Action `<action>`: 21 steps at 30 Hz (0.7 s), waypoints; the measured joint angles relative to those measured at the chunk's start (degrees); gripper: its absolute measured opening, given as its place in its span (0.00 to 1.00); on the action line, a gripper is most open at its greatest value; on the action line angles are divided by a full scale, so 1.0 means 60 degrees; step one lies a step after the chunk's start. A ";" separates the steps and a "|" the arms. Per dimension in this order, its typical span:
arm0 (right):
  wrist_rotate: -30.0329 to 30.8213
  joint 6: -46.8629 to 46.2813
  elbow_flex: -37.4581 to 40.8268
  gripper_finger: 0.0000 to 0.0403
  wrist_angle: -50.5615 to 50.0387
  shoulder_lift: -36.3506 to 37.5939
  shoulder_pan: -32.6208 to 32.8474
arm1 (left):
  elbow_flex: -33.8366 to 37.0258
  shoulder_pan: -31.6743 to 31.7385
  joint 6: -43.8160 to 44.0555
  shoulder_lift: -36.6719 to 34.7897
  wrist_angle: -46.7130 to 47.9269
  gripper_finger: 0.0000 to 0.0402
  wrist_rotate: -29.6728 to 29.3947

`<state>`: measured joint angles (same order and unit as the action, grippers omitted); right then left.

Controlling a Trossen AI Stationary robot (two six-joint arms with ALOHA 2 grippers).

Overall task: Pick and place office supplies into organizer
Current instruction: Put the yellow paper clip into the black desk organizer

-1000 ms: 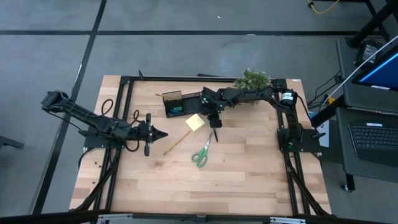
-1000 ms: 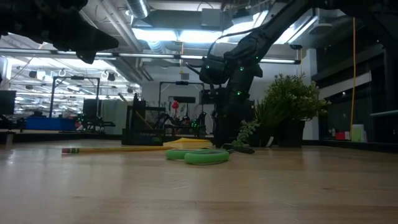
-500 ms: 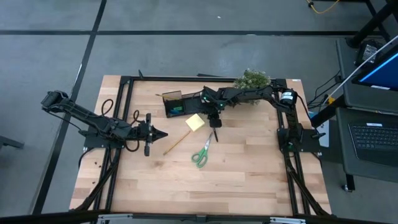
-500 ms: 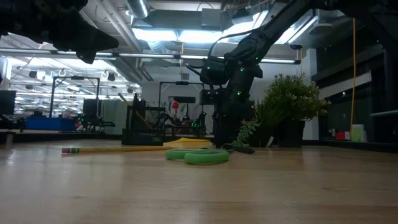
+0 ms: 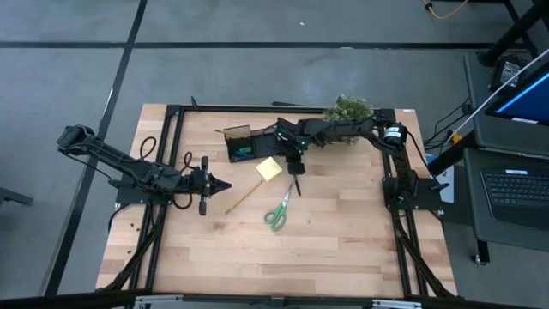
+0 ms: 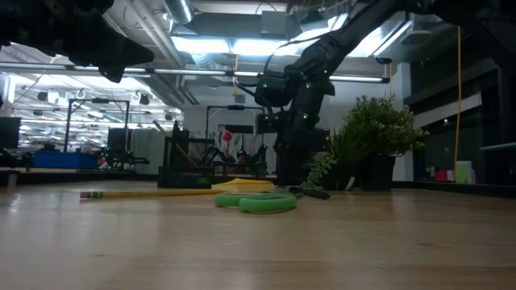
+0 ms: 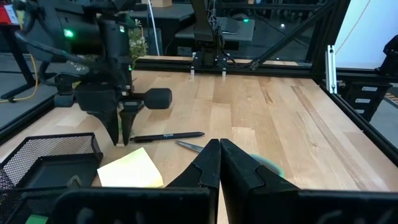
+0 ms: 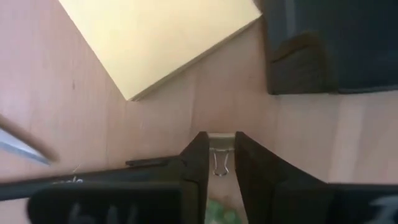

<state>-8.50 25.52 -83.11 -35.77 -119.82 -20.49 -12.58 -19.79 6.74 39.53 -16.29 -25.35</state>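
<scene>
My right gripper (image 5: 294, 165) points down at the table between the yellow sticky-note pad (image 5: 268, 169) and the black pen (image 5: 298, 185), close to the black mesh organizer (image 5: 239, 143). It is shut on a small tan clip with silver wire loops (image 8: 219, 163). The pad (image 8: 155, 37), the pen (image 7: 168, 135), the green-handled scissors (image 5: 277, 210) and the wooden pencil (image 5: 243, 197) lie flat on the table. My left gripper (image 5: 225, 184) waits shut at the table's left, left of the pencil. My right gripper pinches the small clip between its two fingers (image 8: 196, 155), coming from above and pointing down. The clip's tan body shows in the gap near the fingertips, its wire loops (image 8: 217, 210) farther back. Whether it is clear of the table, I cannot tell.
A bushy green plant (image 5: 347, 110) stands at the far right corner behind the right arm. The black frame (image 5: 257, 108) runs round the table's far and side edges. Bare wood lies toward the near edge (image 5: 283, 257).
My right arm has shifted slightly toward the table's left, toward the organizer, its gripper staying low over the table. The loose things on the table lie as before.
</scene>
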 joint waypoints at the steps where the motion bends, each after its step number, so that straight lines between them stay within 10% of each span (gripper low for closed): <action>1: -0.0003 0.0001 -0.0089 0.14 -0.0069 0.0003 0.0000 | 0.0000 0.0000 0.0000 0.0000 0.0000 0.00 -0.0002; 21: -0.0044 0.0049 -0.0218 0.15 -0.0316 0.0042 0.0057 | 0.0000 0.0000 0.0004 0.0000 0.0000 0.01 -0.0001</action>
<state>-8.77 25.82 -84.42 -37.67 -119.57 -20.15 -12.58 -19.79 6.76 39.53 -16.29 -25.36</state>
